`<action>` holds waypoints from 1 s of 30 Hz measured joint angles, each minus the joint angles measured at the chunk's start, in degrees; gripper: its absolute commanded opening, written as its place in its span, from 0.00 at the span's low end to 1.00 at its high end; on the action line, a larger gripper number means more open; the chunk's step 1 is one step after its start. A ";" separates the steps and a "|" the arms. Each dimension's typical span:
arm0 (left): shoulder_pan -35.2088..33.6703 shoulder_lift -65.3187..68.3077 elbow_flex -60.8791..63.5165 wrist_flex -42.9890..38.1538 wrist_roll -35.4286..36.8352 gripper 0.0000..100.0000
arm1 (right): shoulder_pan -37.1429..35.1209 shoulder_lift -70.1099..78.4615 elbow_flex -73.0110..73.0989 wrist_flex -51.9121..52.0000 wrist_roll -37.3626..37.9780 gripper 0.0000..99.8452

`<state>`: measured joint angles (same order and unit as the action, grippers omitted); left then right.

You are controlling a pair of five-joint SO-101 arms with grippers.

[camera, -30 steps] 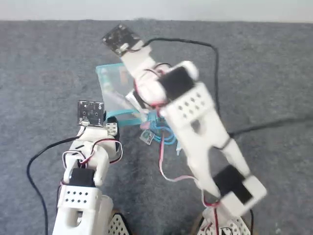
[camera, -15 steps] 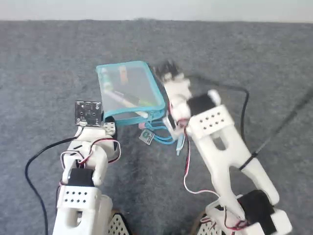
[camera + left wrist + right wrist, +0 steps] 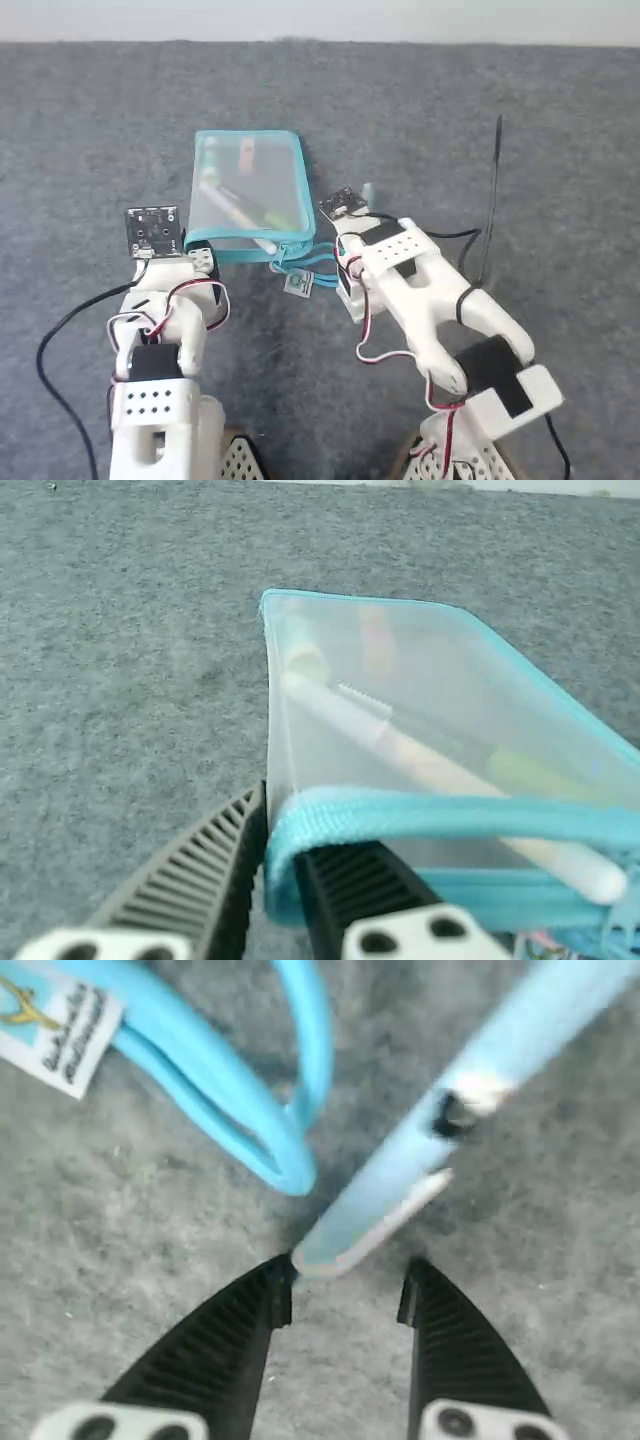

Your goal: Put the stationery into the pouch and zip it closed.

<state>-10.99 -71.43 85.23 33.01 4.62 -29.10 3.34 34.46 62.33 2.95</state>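
Grey felt table (image 3: 520, 120) carries the teal-edged clear pouch (image 3: 250, 195), pens (image 3: 240, 205) inside, near centre. Our left gripper (image 3: 275, 830) pinches its zip-edge corner, fingers nearly closed. Our right gripper (image 3: 345, 1280) has fingers partly apart, gripping nothing, w/ light-blue pen (image 3: 400, 1170) end btwn them.

Tag (image 3: 55, 1025): white, fixed to the pouch's blue strap (image 3: 215, 1100). It bears a small yellow emblem and a few lines of dark slanted lettering, too blurred to make out.
Tag, high view: lies on the grey surface (image 3: 90, 120) just in front of the pouch (image 3: 250, 195). A dark mark shows on it, too small to read.
Pouch wall: clear with teal edging; nothing legible on it.
Stationery (image 3: 400, 745): seen blurred through the clear wall; no marking can be told.
Camera board (image 3: 153, 230): dark square with pale specks; nothing legible.
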 measured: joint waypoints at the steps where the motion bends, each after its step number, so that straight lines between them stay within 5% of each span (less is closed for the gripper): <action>1: 0.00 0.00 0.00 0.00 0.00 0.01 | 0.00 0.70 -0.44 0.00 0.00 0.14; 6: 0.00 0.00 0.00 0.00 0.00 0.01 | 0.79 1.32 -0.88 -0.35 -0.18 0.02; 18: 0.00 0.00 0.00 0.00 0.00 0.01 | 4.75 1.58 -3.16 1.41 -0.35 0.03; 30: 0.00 0.00 0.00 0.00 0.00 0.01 | 3.96 -0.62 -7.21 6.33 -2.46 0.18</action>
<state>-10.99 -71.43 85.23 33.01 4.62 -25.14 2.73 27.25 68.66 0.48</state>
